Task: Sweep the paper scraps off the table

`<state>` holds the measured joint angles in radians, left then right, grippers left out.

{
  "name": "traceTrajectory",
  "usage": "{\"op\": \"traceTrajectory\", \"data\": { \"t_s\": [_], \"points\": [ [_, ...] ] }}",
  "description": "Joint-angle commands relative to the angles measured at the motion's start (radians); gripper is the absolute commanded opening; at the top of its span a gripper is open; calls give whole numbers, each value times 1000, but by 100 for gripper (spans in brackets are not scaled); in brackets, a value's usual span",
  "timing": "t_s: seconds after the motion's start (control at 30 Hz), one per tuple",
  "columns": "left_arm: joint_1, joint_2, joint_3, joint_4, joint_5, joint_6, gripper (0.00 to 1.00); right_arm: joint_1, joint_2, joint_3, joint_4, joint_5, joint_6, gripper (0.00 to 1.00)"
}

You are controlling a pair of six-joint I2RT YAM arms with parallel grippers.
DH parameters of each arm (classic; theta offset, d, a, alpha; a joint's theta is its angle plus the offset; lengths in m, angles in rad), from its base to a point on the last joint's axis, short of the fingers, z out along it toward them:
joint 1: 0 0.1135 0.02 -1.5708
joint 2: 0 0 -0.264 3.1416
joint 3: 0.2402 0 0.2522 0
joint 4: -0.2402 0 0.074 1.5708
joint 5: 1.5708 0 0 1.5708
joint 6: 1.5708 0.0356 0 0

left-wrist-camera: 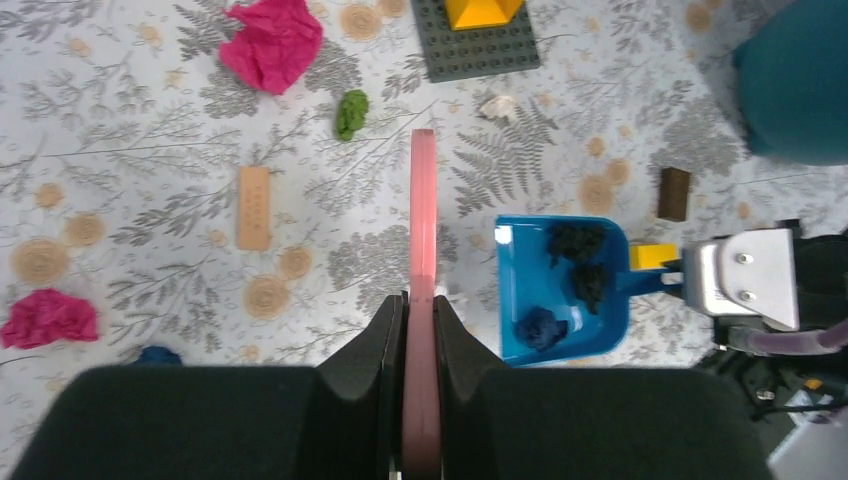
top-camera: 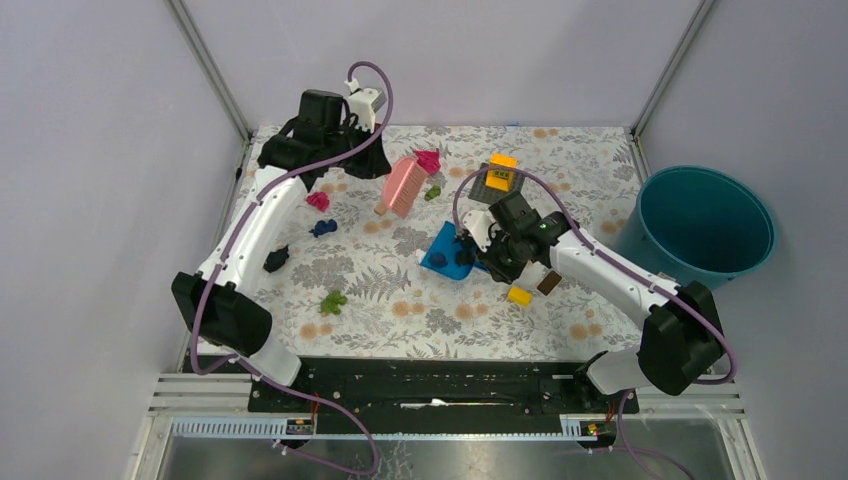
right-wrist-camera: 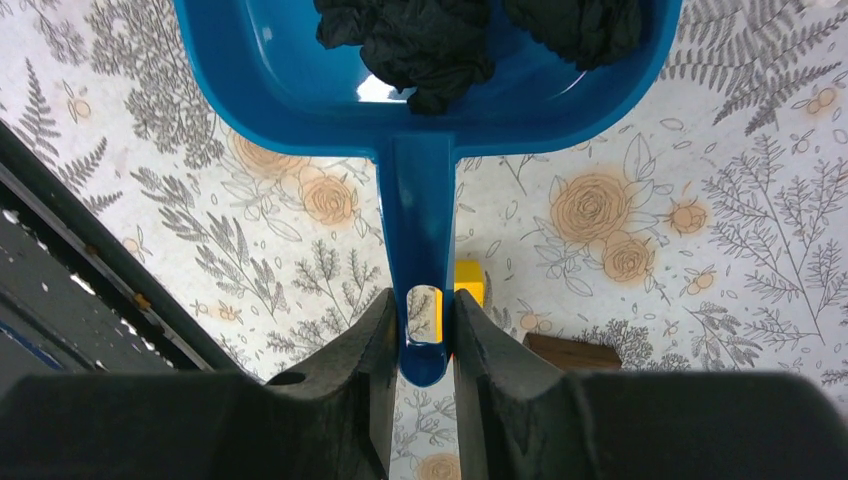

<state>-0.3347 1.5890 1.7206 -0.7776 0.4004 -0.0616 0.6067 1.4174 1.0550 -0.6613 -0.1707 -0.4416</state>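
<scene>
My left gripper (top-camera: 378, 163) is shut on a pink brush (top-camera: 405, 187), held edge-on in the left wrist view (left-wrist-camera: 423, 230) between the fingers (left-wrist-camera: 390, 330). My right gripper (top-camera: 480, 250) is shut on the handle (right-wrist-camera: 418, 220) of a blue dustpan (top-camera: 441, 240), which is held above the table (top-camera: 400, 290). The dustpan (left-wrist-camera: 522, 265) holds two black wads (left-wrist-camera: 577, 240) and a dark blue wad (left-wrist-camera: 540, 327). Loose scraps lie on the cloth: magenta (left-wrist-camera: 272, 45), green (left-wrist-camera: 351, 112), white (left-wrist-camera: 498, 105), magenta (left-wrist-camera: 48, 318), dark blue (top-camera: 322, 228), black (top-camera: 276, 260), green (top-camera: 333, 302).
A teal bucket (top-camera: 700, 225) stands at the right edge. A grey baseplate with a yellow brick (top-camera: 498, 175) is at the back. A yellow block (top-camera: 519, 295) and a brown block (top-camera: 547, 283) lie by my right gripper. A wooden block (left-wrist-camera: 253, 207) lies left of the brush.
</scene>
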Motion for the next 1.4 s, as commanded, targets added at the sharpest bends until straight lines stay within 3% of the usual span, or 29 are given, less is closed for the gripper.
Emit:
{"op": "traceTrajectory", "data": {
  "t_s": [0.0, 0.27, 0.67, 1.0, 1.37],
  "points": [
    [3, 39, 30, -11, -126, 93, 0, -6, -37, -8, -108, 29, -88, 0],
    [2, 121, -22, -12, -233, 102, 0, -5, 24, -31, -225, 125, -103, 0],
    [-71, 83, -321, 79, -77, -82, 0, 6, 241, 31, -146, 156, -57, 0],
    [-108, 118, -237, 124, 40, -176, 0, 26, 287, 99, -128, 94, -23, 0],
    [-107, 115, -203, 140, 70, -185, 0, 25, 228, -5, -55, 37, -51, 0]
  ]
}}
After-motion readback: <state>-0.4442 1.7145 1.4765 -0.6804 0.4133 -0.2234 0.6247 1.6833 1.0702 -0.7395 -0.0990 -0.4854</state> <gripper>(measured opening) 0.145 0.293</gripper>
